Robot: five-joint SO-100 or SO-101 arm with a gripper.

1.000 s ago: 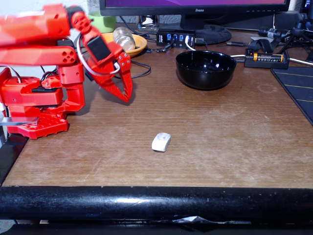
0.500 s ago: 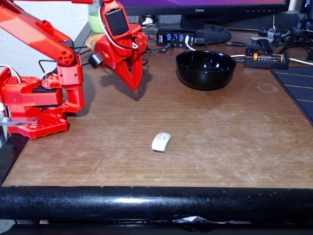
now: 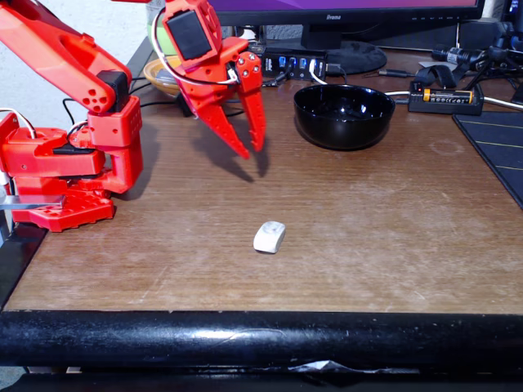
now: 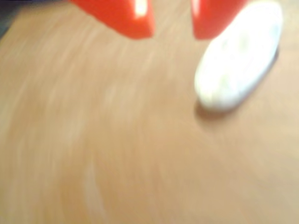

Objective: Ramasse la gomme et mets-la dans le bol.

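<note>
Pincer (image 3: 253, 153) moved right, jaws now apart (gomme (image 3: 270, 237) unmoved).

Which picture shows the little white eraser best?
The fixed view: the eraser is sharp and whole, lying alone on the brown table, away from the bowl. In the wrist view it is bigger but blurry, beside the pincer tips.
</note>
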